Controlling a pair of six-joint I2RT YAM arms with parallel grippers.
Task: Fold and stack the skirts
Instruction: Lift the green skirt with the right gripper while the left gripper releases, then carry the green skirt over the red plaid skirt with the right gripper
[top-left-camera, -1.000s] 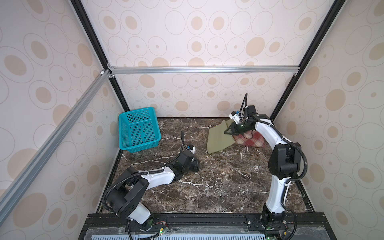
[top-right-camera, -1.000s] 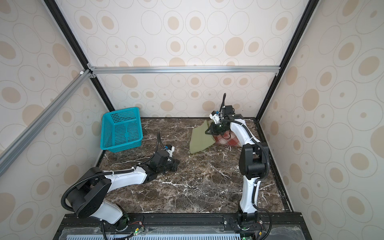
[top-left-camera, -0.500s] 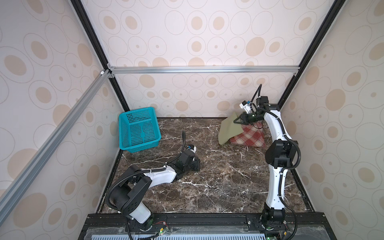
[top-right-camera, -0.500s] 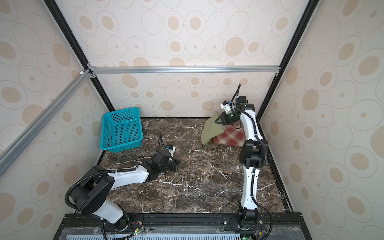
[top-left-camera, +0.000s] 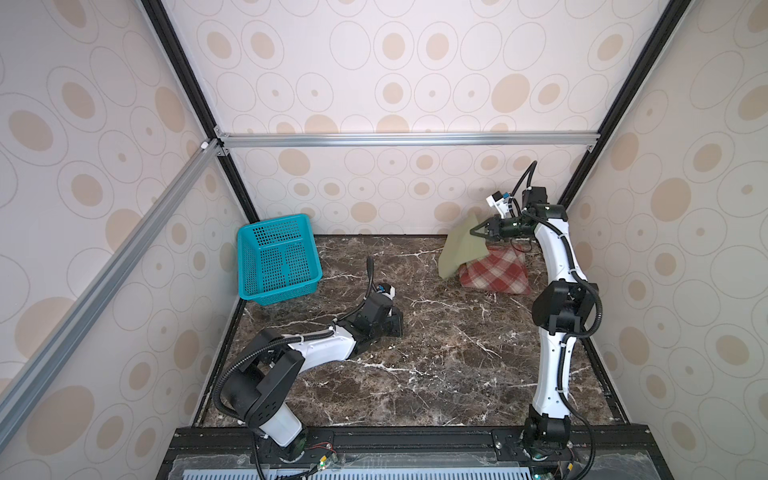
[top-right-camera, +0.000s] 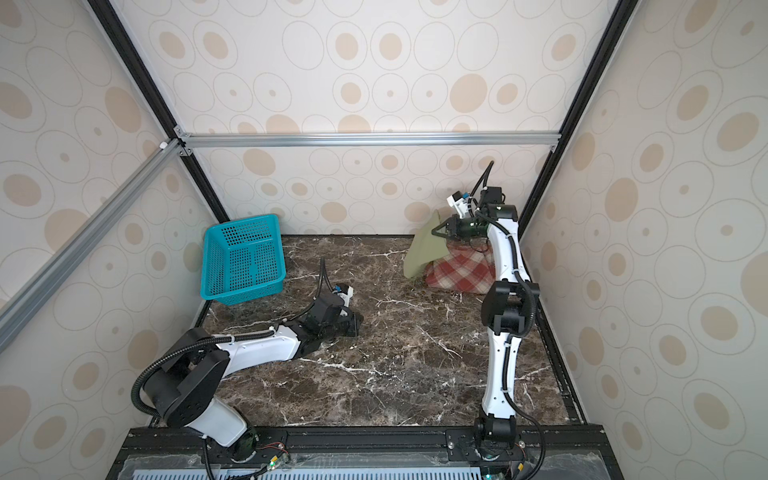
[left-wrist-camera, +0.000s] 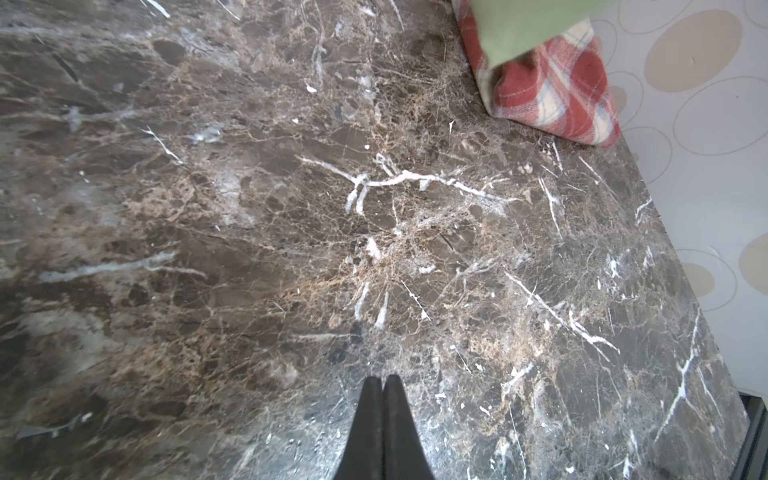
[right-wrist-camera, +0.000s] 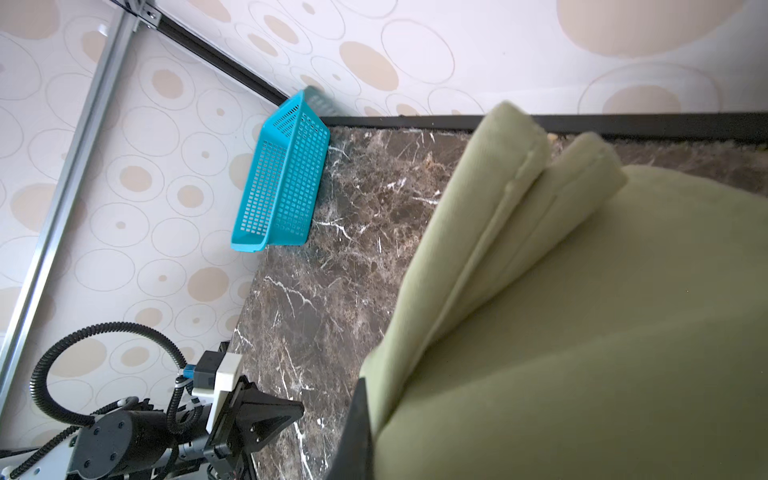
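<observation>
The olive-green skirt (top-left-camera: 457, 251) (top-right-camera: 422, 253) hangs folded from my right gripper (top-left-camera: 473, 230) (top-right-camera: 434, 231), which is shut on its upper edge near the back right corner. Its lower part drapes over the left end of the red-and-cream plaid skirt (top-left-camera: 498, 274) (top-right-camera: 463, 272), which lies folded on the table. In the right wrist view the green cloth (right-wrist-camera: 582, 332) fills the lower right of the frame beside one dark finger (right-wrist-camera: 357, 432). My left gripper (top-left-camera: 397, 324) (top-right-camera: 358, 323) (left-wrist-camera: 382, 380) is shut and empty, low over the marble at centre left, well apart from the plaid skirt (left-wrist-camera: 552, 91).
A teal perforated basket (top-left-camera: 276, 257) (top-right-camera: 243, 257) (right-wrist-camera: 282, 174) stands tilted against the back left corner. Patterned walls close in the dark marble table (top-left-camera: 436, 365) on three sides. A black rail runs along the front edge.
My right arm has lifted the green skirt and carried it rightward and back, onto the plaid skirt's left end. The left arm has stayed still.
</observation>
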